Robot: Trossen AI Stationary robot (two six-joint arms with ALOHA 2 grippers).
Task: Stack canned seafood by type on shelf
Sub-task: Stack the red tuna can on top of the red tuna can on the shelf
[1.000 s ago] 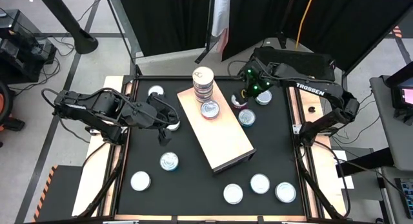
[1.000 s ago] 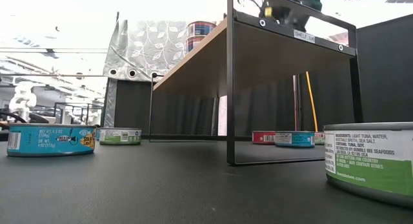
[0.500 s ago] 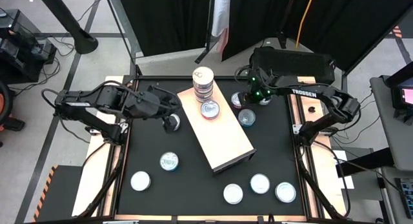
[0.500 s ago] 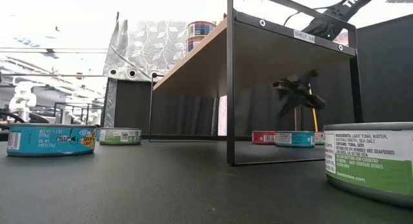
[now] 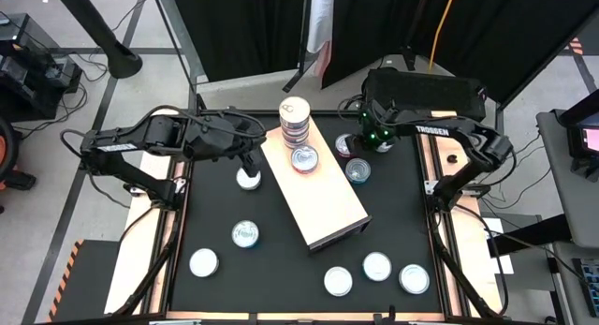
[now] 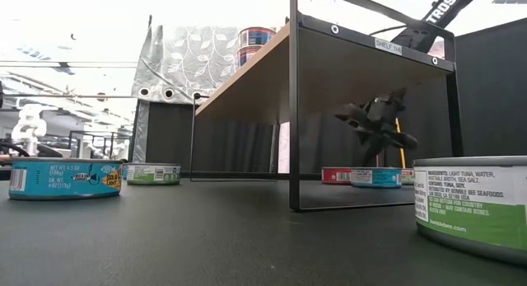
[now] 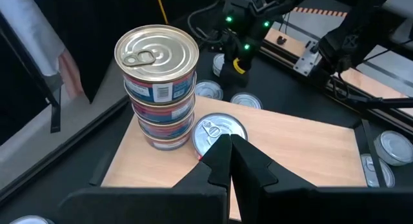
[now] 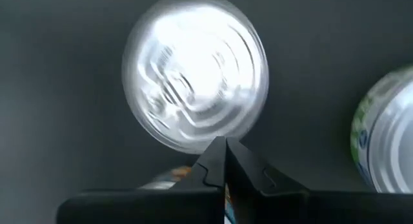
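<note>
Black curtains close off the room behind a black table, on which everything is placed here relative to the shelf, a pale wooden board on a thin black frame that carries a small tag reading "SHELF" in the low view.

Both dark arms reach in from the table's sides; the right one bears the white word "TROSSEN".

On the shelf's far end stands a stack of tins with red and blue side labels and a pull-ring lid on top. Touching or just beside that stack, also on the board, lies a single tin with a silvery top.

The left tool hangs at the shelf's left edge, its fingers pressed together with nothing between them; a white-topped tin sits on the table just below it.

The right tool is beyond the shelf's right edge, fingers closed and empty, above a shiny tin on the table. Two more tins lie near that edge.

Well apart from the shelf, loose tins dot the near part of the table. In the low view, a green-labelled one reads "LIGHT TUNA, WATER", and a teal one is marked "4 OZ".
</note>
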